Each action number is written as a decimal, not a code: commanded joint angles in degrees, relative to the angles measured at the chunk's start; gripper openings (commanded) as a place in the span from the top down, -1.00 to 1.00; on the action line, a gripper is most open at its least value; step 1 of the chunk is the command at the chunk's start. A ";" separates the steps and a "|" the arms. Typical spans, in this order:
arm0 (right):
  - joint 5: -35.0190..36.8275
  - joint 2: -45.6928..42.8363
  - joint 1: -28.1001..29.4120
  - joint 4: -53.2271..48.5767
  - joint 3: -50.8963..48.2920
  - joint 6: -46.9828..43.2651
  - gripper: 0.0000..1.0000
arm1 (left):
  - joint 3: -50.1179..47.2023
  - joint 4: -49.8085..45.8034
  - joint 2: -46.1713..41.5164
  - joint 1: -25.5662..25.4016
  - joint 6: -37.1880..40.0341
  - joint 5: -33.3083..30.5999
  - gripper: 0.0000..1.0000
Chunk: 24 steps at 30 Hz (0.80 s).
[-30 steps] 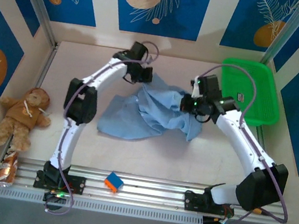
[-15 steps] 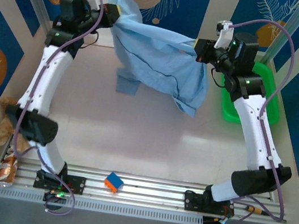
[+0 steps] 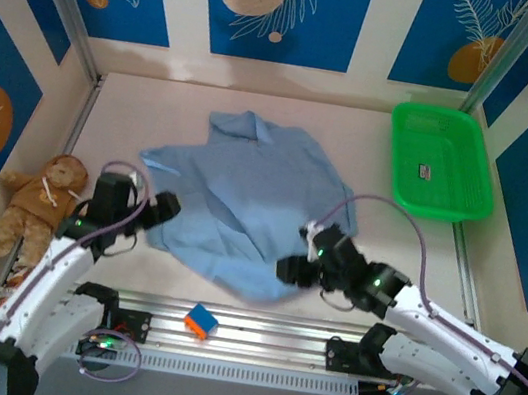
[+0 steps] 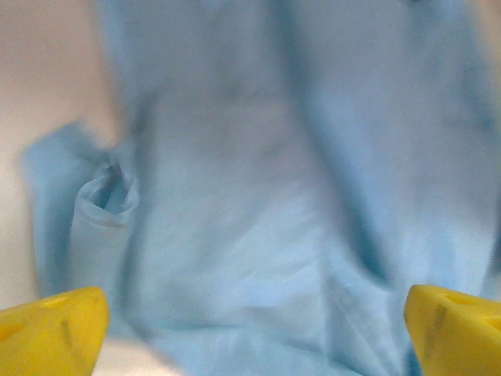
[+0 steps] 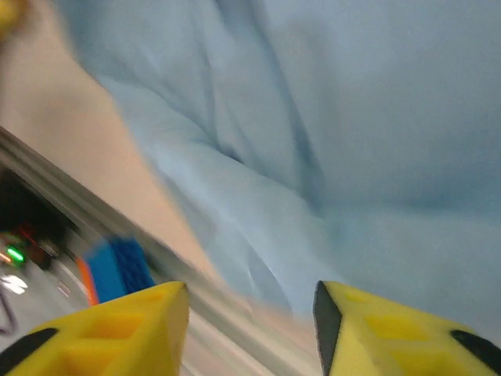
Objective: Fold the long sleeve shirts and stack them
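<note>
Overhead, pale table [image 3: 159, 99], blue patterned walls [image 3: 285, 9], shirt [image 3: 254, 196] spread, left end effector [image 4: 250, 333] and right end effector [image 5: 250, 313] apart

Pale beige table [image 3: 387, 249], viewed from above. Spread across centre, rumpled, near hem close to the rail: light blue long sleeve shirt [image 3: 243, 204]. At far right corner, well apart from the shirt: green plastic basket [image 3: 437, 111], upright. At left edge: brown teddy bear [image 3: 40, 201]. On aluminium rail [image 3: 272, 333] along near edge: blue-and-orange block [image 3: 201, 321]. At the rail's left end: dented can [image 3: 16, 298].
</note>
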 commanded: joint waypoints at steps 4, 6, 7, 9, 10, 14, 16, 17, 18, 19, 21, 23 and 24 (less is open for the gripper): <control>16.39 -6.59 5.24 -17.76 12.54 8.56 -0.32 | 13.80 -11.21 -4.44 0.85 3.97 -11.57 -1.00; 17.41 -3.57 2.97 -20.39 16.02 8.89 -0.33 | 17.18 -10.55 1.97 0.83 6.80 -10.05 -1.00; 18.25 -1.72 1.34 -22.80 17.18 10.52 -0.33 | 17.74 -9.32 4.61 0.82 8.16 -9.19 -1.00; 17.42 3.62 -4.37 -25.19 17.58 12.45 -0.33 | 19.08 -6.04 11.38 0.92 12.61 -5.34 -1.00; 16.62 5.87 -7.67 -26.13 17.40 13.45 -0.33 | 20.12 -5.27 15.13 0.93 14.69 -4.04 -1.00; 16.33 9.93 -19.71 -22.70 13.83 13.57 -0.33 | 25.00 -5.60 29.40 1.10 21.06 -7.03 -1.00; 12.98 10.54 -26.02 -19.23 12.39 11.20 -0.32 | 24.87 -3.37 33.81 1.56 21.88 -7.15 -0.99; 9.97 11.01 -29.07 -17.33 11.85 9.84 -0.31 | 24.70 -2.44 36.24 2.26 21.53 -6.47 -0.99; 7.55 11.39 -30.56 -15.75 11.40 8.72 -0.29 | 24.12 -1.10 38.25 3.17 20.73 -4.83 -0.99; 5.68 11.93 -31.30 -14.41 10.92 8.00 -0.28 | 23.43 0.85 40.15 4.22 19.75 -2.98 -1.00; 4.45 13.20 -31.38 -14.30 10.06 8.09 -0.28 | 22.60 3.97 43.75 5.55 18.16 -1.91 -1.00; 2.65 14.25 -30.98 -13.07 7.53 9.11 -0.26 | 23.12 6.46 47.92 6.93 16.70 -0.73 -1.00; 1.94 14.76 -30.69 -11.71 6.05 9.78 -0.26 | 23.43 7.43 49.39 7.22 16.18 -0.47 -1.00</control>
